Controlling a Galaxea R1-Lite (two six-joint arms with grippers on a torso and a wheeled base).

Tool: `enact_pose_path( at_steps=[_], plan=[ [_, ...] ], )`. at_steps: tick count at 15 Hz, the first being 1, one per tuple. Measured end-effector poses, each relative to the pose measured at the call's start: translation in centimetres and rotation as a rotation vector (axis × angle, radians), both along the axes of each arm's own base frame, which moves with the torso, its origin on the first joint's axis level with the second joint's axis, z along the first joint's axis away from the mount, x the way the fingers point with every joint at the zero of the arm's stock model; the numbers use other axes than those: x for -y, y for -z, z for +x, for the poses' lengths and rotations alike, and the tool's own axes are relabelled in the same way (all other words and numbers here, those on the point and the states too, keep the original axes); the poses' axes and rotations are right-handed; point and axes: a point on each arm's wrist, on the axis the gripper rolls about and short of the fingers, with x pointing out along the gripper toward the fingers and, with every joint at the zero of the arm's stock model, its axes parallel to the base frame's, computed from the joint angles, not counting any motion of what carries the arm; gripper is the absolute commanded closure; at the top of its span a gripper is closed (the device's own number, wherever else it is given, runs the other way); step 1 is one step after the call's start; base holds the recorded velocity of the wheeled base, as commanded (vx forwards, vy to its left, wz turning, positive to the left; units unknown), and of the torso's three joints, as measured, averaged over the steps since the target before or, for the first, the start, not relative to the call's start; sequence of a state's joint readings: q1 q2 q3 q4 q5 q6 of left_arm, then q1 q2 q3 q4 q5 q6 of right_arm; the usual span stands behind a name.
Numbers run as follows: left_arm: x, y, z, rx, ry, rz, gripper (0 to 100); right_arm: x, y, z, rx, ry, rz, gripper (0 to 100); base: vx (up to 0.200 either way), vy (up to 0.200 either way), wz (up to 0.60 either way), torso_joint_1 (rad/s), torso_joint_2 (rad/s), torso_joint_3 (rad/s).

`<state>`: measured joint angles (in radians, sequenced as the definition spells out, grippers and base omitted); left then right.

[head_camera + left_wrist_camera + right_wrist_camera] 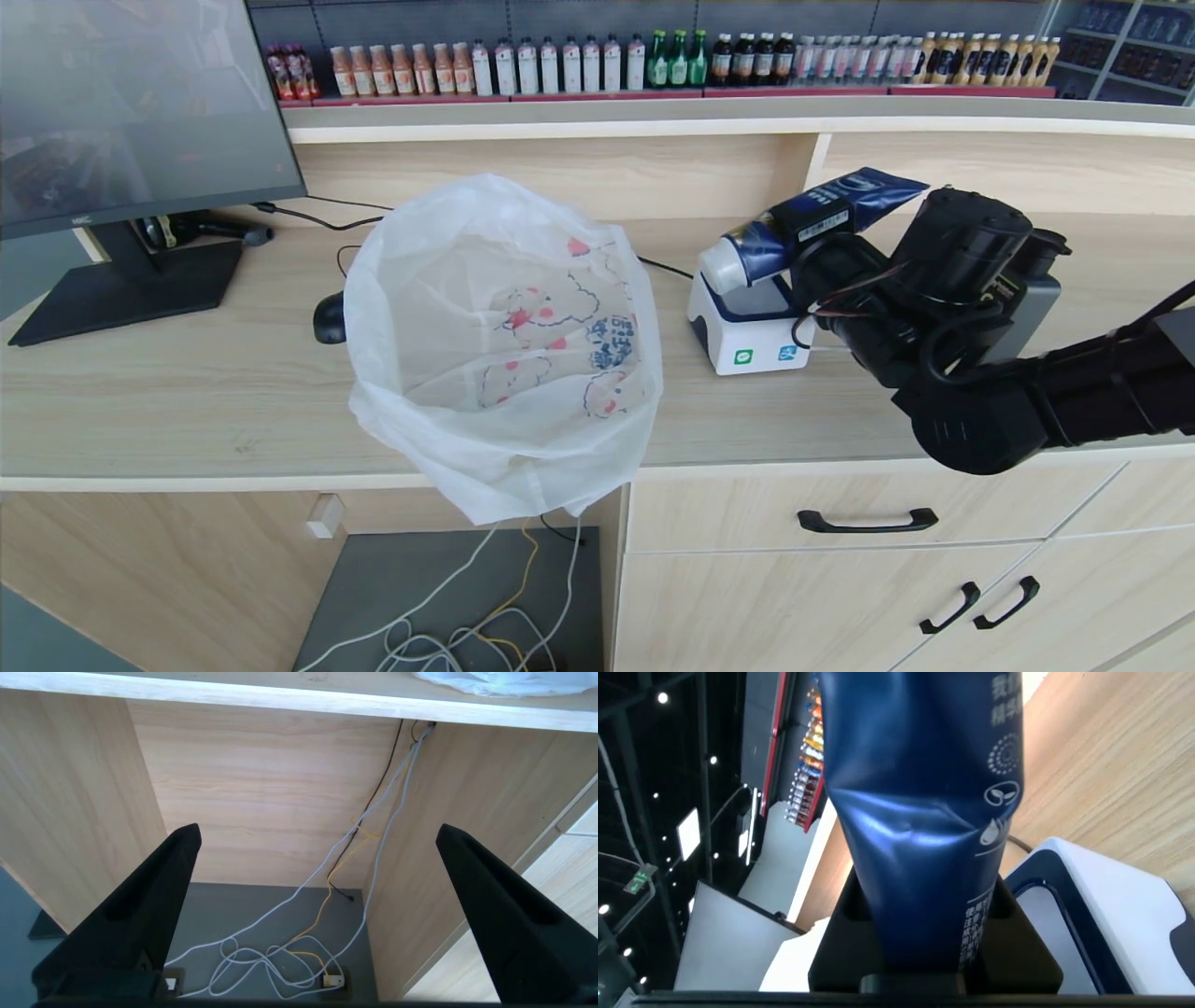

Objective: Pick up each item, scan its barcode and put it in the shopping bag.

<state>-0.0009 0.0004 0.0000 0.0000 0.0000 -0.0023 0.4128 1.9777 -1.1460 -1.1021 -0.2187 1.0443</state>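
Over the white scanner (747,327), toward the right end of the counter (168,392), the right gripper (822,245) holds a dark blue tube (812,224) in the air. Its jaws are clamped on the middle of the tube, one on each side. The tube lies slanted. Its white cap end is low and sits just above the scanner's top, and its flat crimped end is higher and points away to the robot's right and toward the back wall. A white label on the gripper faces up and outward. I cannot tell whether the barcode itself is turned toward the scanner's window.

The shopping bag (420,280) stands open on the front edge of the counter, to the robot's left of the scanner and near it but not touching. The tube's long axis runs roughly toward the bag, cap first. So my guess is that, once the scan is done, the next move is a sideways carry to the left and a drop, cap end leading, into the wide mouth.

The right arm is the nearer one, as it already has the tube. The left gripper (318,831) hangs at about the height of the counter top with its jaws spread wide and nothing between them. It faces the recess where loose cables (280,961) lie on the floor.
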Motion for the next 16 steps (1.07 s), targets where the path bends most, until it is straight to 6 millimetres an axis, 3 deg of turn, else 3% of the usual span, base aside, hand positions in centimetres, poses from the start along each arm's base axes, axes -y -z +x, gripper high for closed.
enact_pose_path(
  at_steps=[16],
  plan=[
    [0.00, 0.00, 0.00, 0.000, 0.001, 0.000, 0, 0.11, 0.47, -0.22, -0.018, 0.002, -0.005, 100, 0.000, 0.000, 0.00, 0.000, 0.00, 0.000]
  ],
)
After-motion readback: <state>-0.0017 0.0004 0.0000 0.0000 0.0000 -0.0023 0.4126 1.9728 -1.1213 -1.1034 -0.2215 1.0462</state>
